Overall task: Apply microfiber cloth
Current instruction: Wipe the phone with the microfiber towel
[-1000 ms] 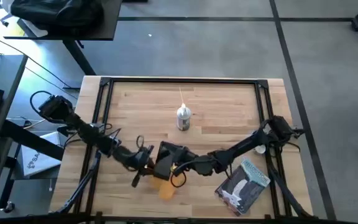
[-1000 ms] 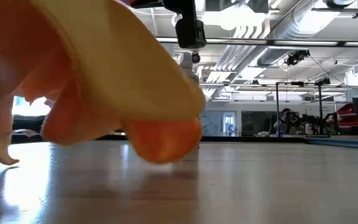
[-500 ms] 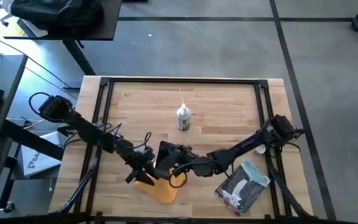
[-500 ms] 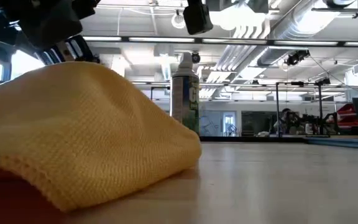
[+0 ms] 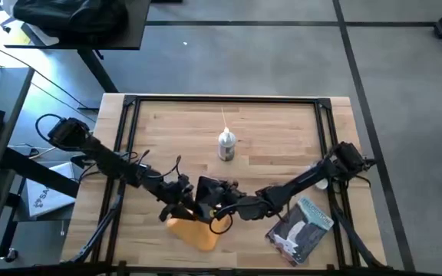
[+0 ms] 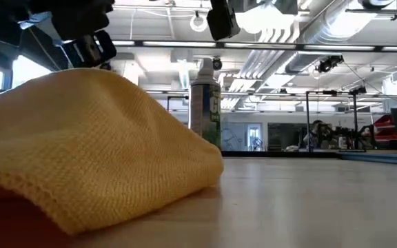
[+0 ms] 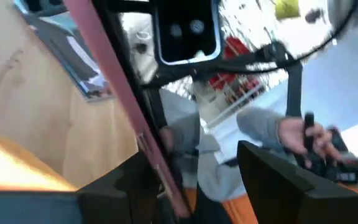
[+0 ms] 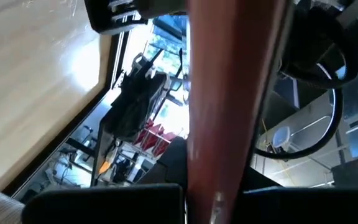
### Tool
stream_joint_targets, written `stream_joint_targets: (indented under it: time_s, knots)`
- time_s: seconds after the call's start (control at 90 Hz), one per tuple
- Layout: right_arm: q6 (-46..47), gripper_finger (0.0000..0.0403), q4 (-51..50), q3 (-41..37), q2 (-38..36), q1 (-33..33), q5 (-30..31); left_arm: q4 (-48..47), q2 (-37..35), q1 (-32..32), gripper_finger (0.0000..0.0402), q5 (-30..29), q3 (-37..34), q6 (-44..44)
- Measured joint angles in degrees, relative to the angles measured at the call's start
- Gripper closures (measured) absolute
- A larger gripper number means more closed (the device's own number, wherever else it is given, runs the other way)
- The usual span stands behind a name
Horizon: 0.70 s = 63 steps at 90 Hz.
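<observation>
The left gripper (image 5: 176, 211) is hovering just above the far-left edge of the microfiber cloth (image 5: 195, 232), and in its own wrist view its two dark fingers are standing spread with nothing clamped between them, so it is gripping nothing at this instant. The right gripper (image 5: 215, 205) is reaching in from the other side and meeting it near the front middle of the table (image 5: 282, 130). A reddish bar is running straight down between its fingers in the right wrist view, which I am reading as the edge of the black phone (image 5: 206, 187), so this claw seems to be pinching the phone and keeping it raised off the wood. That would be giving the cloth a firm surface to be wiped against instead of a loose one that slides. The cloth is lying in a soft orange-yellow mound on the tabletop, just in front of and below both claws. In the low view it is bulking up so close to the lens that it is filling the left foreground. Farther back the spray bottle (image 5: 225, 146) is standing upright near the table's centre, well apart from the work, and the grey-blue packet (image 5: 301, 226) is lying flat near the front right corner, out of both arms' way.
</observation>
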Motion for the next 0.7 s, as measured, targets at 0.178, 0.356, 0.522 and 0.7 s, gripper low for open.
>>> stream_joint_targets:
  time_s: [0.178, 0.356, 0.522, 0.7]
  knots:
    - [-0.8, 0.0398, 0.1, 0.0, 0.0, -1.2, 0.1, -0.4, 0.0, 0.4, 0.0216, -0.6, 0.0, 0.4]
    - [-1.0, 0.0398, 0.2, 0.0, 0.0, -2.1, 0.1, -0.6, 0.0, 0.3, 0.0218, -0.6, 0.0, 0.4]
    - [-1.2, 0.0398, 0.4, 0.0, 0.0, -2.2, 0.2, -0.9, 0.0, 0.3, 0.0261, -1.5, 0.0, 3.2]
    - [-1.3, 0.0398, 0.7, 0.1, 0.0, -1.8, 0.1, -0.9, 0.1, 0.2, 0.0342, -2.4, 0.0, 3.6]
